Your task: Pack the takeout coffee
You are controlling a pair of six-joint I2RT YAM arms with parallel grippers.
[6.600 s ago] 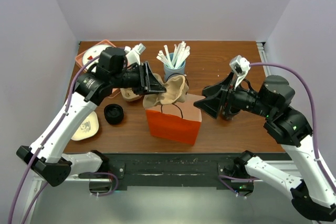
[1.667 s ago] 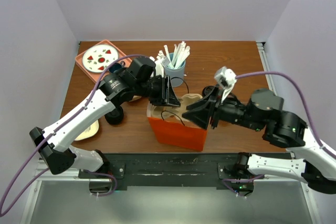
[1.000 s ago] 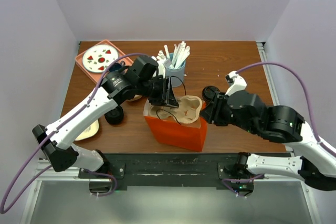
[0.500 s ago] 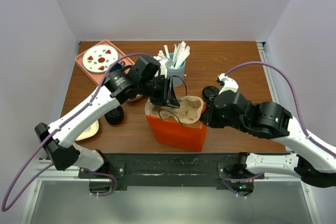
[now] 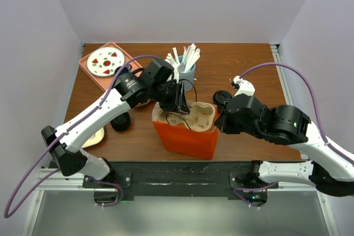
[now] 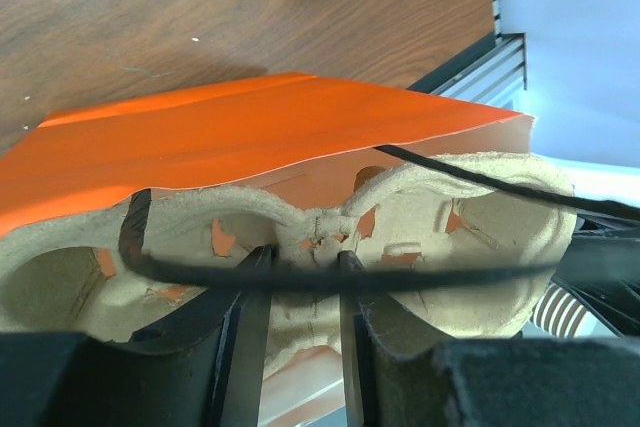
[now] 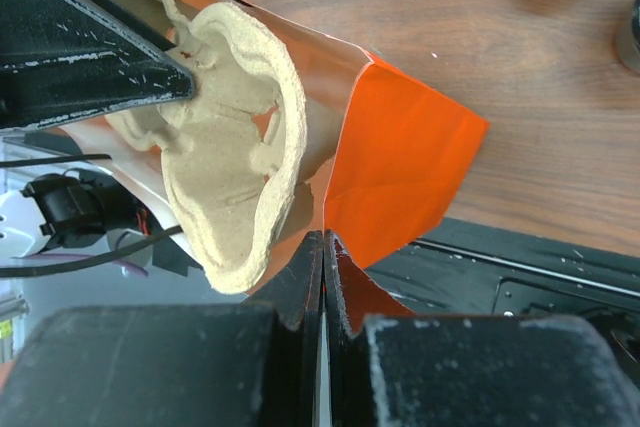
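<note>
Pinching carrier (image 6: 430, 277) centre, left gripper (image 6: 297, 259), seemingly inside bag (image 6: 230, 137)

On the wooden table (image 5: 249, 64) an orange bag (image 5: 185, 139) is stood at lower centre. A pink tray (image 5: 86, 66) is placed upper left.

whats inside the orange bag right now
A pulp cup carrier sits in the mouth of the orange bag, its wells empty, with the left gripper pinching its centre ridge. Anything beneath the carrier, including the bag's floor, is covered.
</note>
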